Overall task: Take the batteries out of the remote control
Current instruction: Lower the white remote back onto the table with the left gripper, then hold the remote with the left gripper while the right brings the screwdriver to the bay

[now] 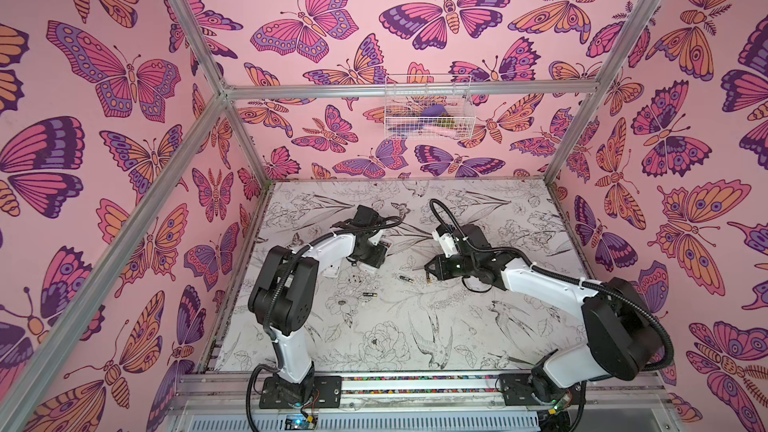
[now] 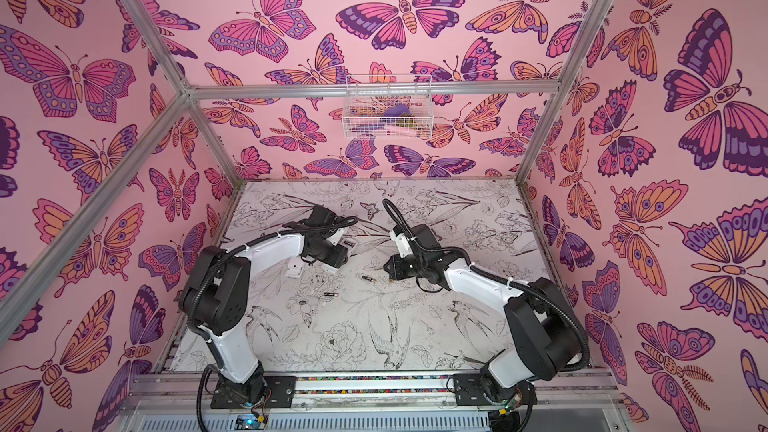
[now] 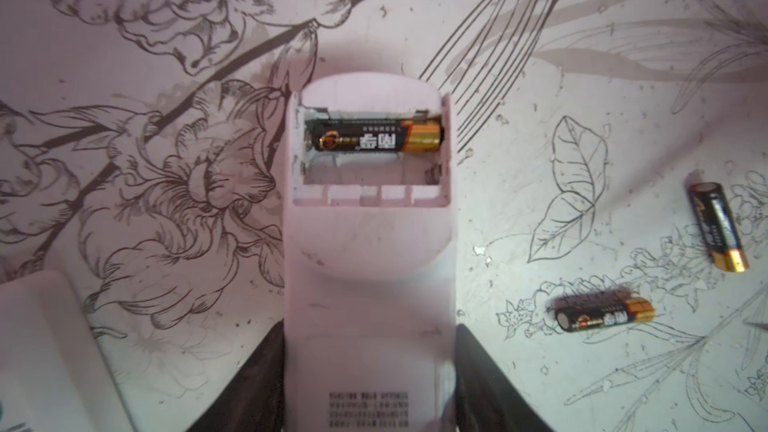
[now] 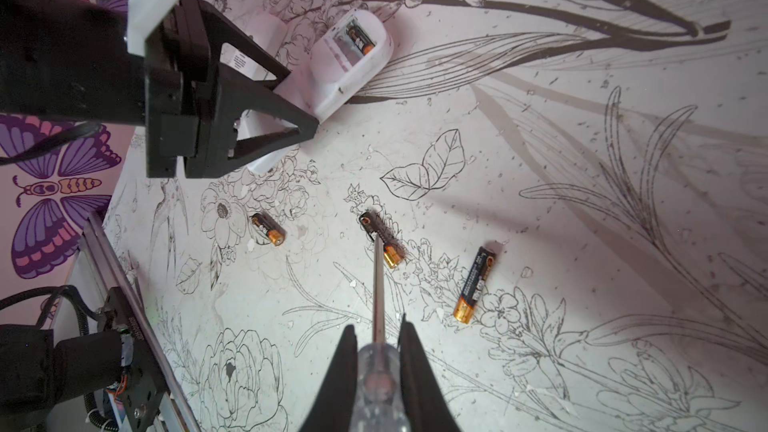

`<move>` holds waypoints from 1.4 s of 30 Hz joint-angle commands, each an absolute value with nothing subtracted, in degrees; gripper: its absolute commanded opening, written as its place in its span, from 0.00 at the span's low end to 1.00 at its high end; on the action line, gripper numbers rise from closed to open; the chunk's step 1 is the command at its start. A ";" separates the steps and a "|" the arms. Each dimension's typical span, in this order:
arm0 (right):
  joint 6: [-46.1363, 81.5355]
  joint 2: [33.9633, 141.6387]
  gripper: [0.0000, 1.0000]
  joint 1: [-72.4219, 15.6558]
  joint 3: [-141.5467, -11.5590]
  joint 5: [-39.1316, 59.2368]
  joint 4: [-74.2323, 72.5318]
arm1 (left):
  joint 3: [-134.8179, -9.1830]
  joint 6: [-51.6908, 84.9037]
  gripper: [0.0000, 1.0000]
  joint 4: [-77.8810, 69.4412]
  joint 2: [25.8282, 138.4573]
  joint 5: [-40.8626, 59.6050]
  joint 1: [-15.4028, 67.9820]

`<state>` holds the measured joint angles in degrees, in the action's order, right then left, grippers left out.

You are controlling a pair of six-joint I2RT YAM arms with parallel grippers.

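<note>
Black cylinders with gold-banded ends: batteries. One battery lies crosswise in open bay of pale remote, in slot nearest remote's end. Three loose batteries lie flat near middle of table, apart from each other, away from edges. Left gripper: jaws clamp remote's sides. Right gripper: jaws pinch clear-handled screwdriver; shaft tip overlaps middle loose battery, contact unclear.
</note>
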<state>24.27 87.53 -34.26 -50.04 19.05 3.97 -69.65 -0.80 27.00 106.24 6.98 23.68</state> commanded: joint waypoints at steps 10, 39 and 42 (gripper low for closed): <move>27.22 92.37 0.00 -34.19 -52.47 15.52 -0.50 | -71.41 4.57 0.37 27.84 111.38 5.10 23.99; 30.36 107.94 0.00 -35.07 -64.30 15.94 -4.49 | -65.07 -0.63 0.85 22.80 94.88 10.92 14.86; 29.38 110.64 0.00 -35.05 -68.03 16.90 -2.68 | -65.66 -2.12 0.88 23.30 94.33 13.44 13.07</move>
